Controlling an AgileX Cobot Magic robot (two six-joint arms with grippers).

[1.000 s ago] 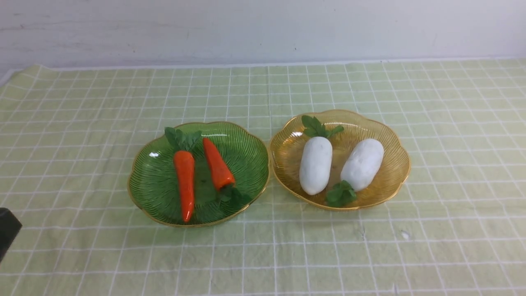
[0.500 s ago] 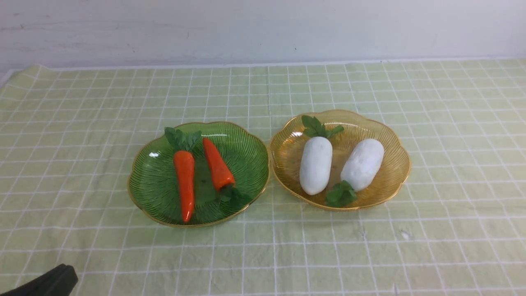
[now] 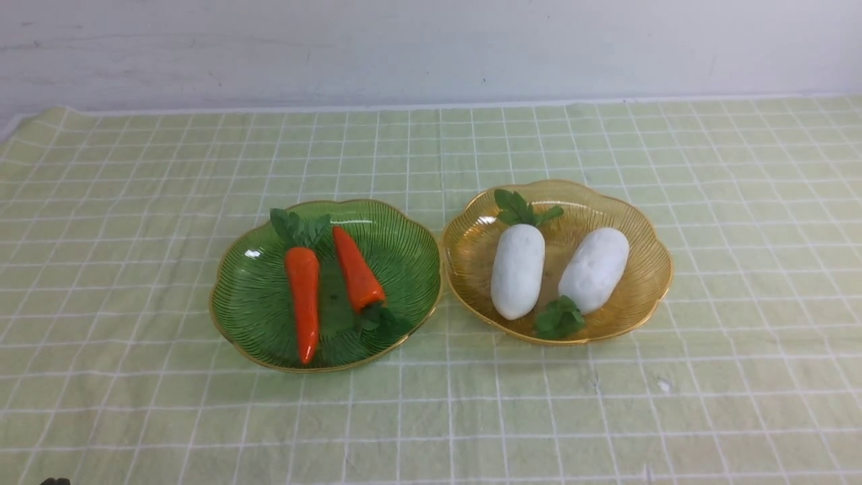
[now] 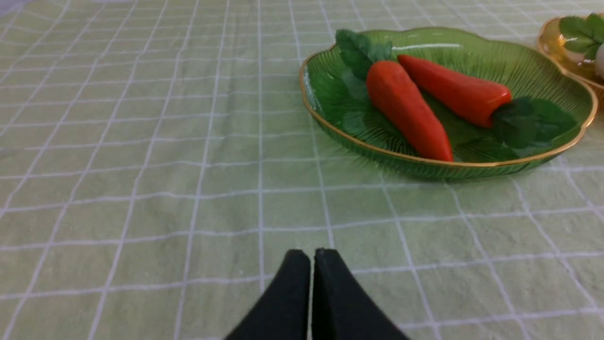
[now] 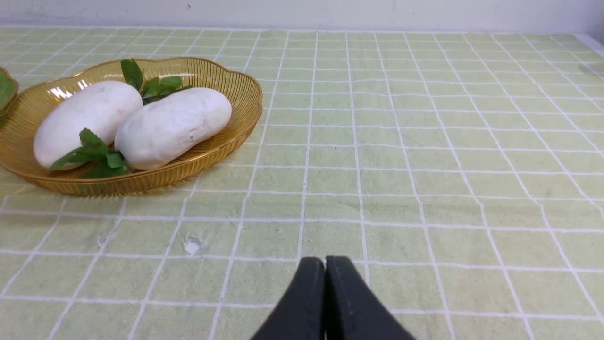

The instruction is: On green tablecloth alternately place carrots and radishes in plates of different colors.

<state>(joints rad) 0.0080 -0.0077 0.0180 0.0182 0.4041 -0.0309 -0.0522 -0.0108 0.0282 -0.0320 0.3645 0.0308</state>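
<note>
And the left claw (image 4: 312,255) is seen pressed together with nothing pinched, the right claw (image 5: 325,262) likewise closed on air, both held clear of the plates! Two carrots (image 3: 303,303) are cradled in the green plate (image 3: 252,296), while both radishes (image 3: 518,269) are held by the amber plate (image 3: 640,283) just beside it, on the green tablecloth (image 3: 431,417).
</note>
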